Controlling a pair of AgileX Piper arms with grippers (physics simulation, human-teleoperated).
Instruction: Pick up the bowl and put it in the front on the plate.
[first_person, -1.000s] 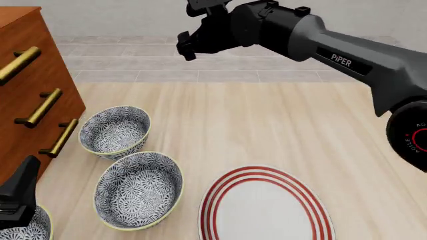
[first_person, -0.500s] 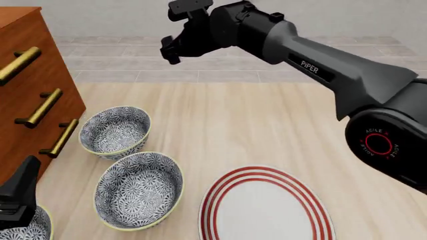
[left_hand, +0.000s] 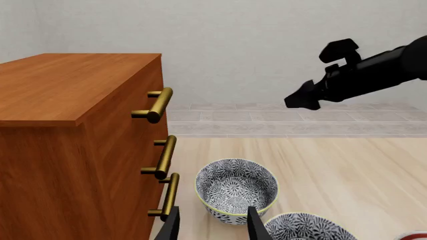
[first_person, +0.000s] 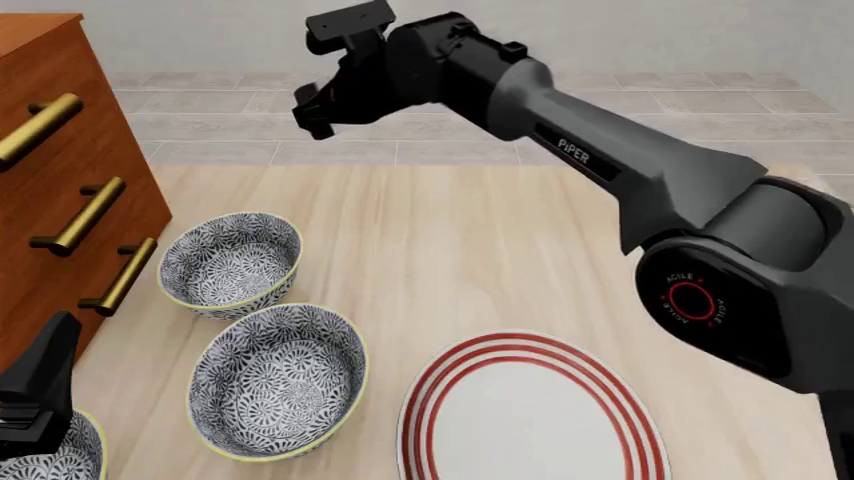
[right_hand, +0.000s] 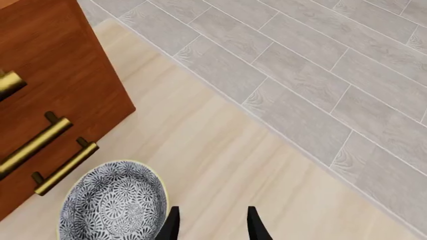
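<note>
Plate (first_person: 531, 415) in front and left wrist views, right pincer (right_hand: 210, 225) parted, empty, wrist view.

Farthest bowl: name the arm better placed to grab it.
Probably right: the open right gripper hangs high just beyond that bowl, looking down at it. The left gripper sits low beside the nearest bowl.

"PiPER" on the right arm (first_person: 587, 155); "AGILE X" ringing its red joint emblem (first_person: 691, 299)
</note>
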